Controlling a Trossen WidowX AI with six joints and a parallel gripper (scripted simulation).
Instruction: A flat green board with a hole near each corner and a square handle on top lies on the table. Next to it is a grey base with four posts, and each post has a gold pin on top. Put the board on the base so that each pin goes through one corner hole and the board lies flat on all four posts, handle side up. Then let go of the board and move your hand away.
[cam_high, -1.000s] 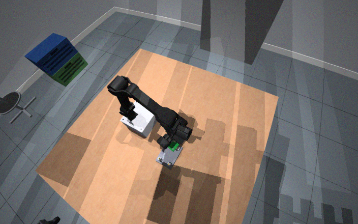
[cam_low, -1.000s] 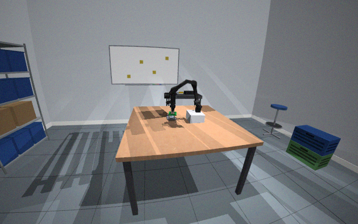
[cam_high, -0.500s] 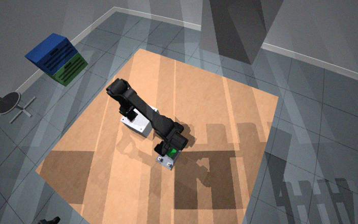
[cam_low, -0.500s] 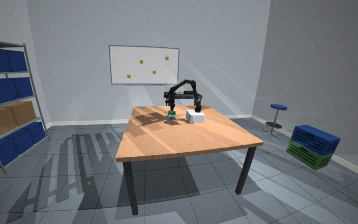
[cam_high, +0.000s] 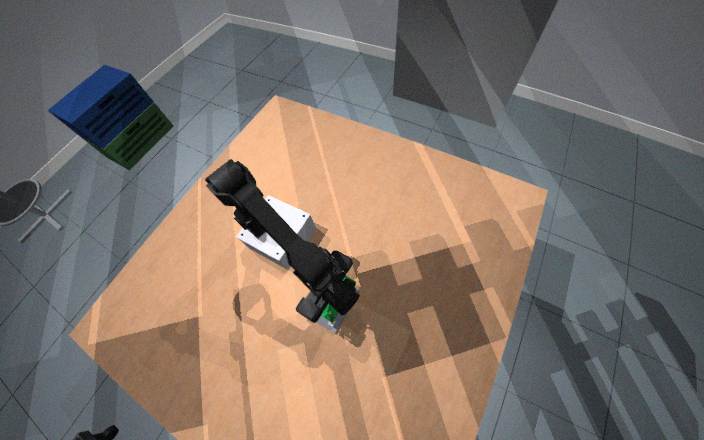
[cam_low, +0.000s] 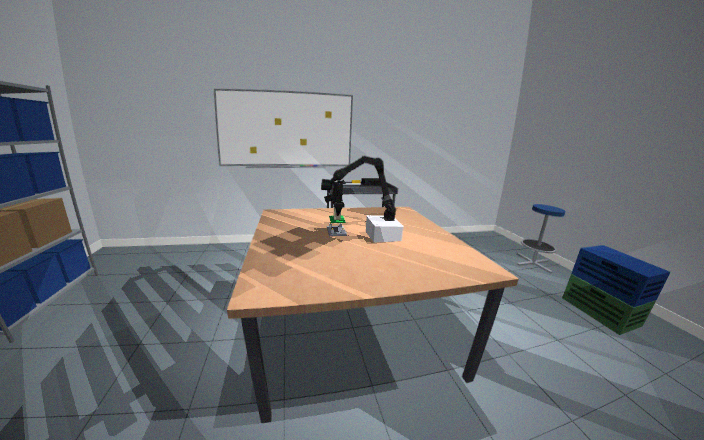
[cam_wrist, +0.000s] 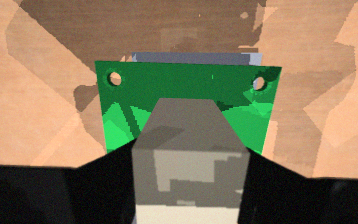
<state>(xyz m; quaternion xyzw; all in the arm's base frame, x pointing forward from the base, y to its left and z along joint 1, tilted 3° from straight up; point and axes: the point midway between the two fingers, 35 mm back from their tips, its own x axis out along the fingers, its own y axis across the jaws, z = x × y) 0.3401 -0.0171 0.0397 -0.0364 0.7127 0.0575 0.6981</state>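
Observation:
The flat green board (cam_high: 329, 313) (cam_low: 336, 220) (cam_wrist: 180, 80) hangs level above the grey base (cam_low: 338, 233) (cam_wrist: 192, 58), handle side up. A gap shows between them in the exterior view. My gripper (cam_wrist: 185, 139) is shut on the board's square grey handle (cam_wrist: 185, 122), with a black finger on either side. In the wrist view the base's far edge shows past the board's far edge. The far left hole shows the table's colour, and the far right hole shows a pale patch. No gold pin shows in the wrist view; the board and arm hide most of the base.
A white block (cam_high: 290, 210) (cam_low: 384, 229) stands on the wooden table (cam_high: 373, 155) (cam_low: 363, 269) under the arm's shoulder. The arm (cam_high: 275, 223) (cam_low: 366, 160) reaches from there over to the base. Blue and green crates (cam_high: 111, 111) (cam_low: 615, 287) and a stool (cam_low: 547, 210) stand beyond the table.

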